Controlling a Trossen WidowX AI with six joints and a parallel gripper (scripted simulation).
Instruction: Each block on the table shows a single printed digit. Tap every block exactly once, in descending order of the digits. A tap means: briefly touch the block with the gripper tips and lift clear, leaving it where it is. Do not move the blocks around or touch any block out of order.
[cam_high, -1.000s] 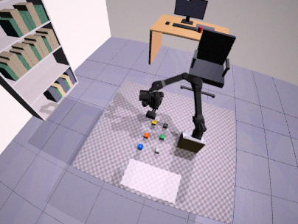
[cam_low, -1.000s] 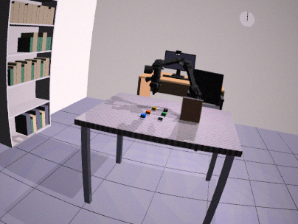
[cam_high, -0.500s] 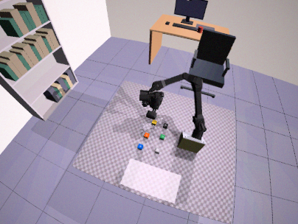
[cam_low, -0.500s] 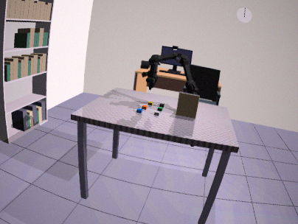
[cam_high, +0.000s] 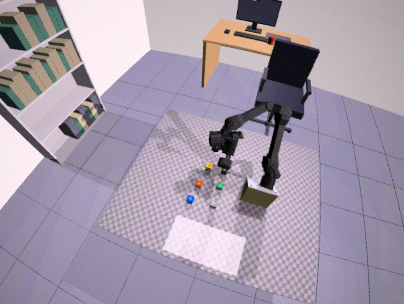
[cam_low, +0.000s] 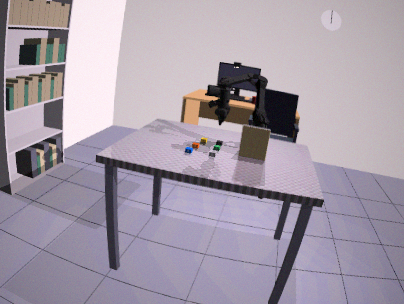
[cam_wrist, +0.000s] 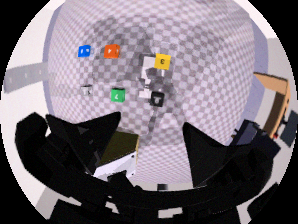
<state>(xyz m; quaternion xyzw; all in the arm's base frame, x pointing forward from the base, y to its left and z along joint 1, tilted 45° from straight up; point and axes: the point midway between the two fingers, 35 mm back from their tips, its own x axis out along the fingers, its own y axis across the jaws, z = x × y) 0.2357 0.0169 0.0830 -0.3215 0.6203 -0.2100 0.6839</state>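
Note:
My gripper is open and empty. It hangs above the table, over the area of the black block, whose digit is unclear. The yellow block shows a 3. The green block shows what looks like a 7. The orange block seems to show a 4. The blue block and the white-grey block have digits too small to read.
An upright panel stands right of the blocks, near the arm's base. A white rectangle lies on the table near its front edge. Behind the table are a desk and an office chair; a bookshelf stands left.

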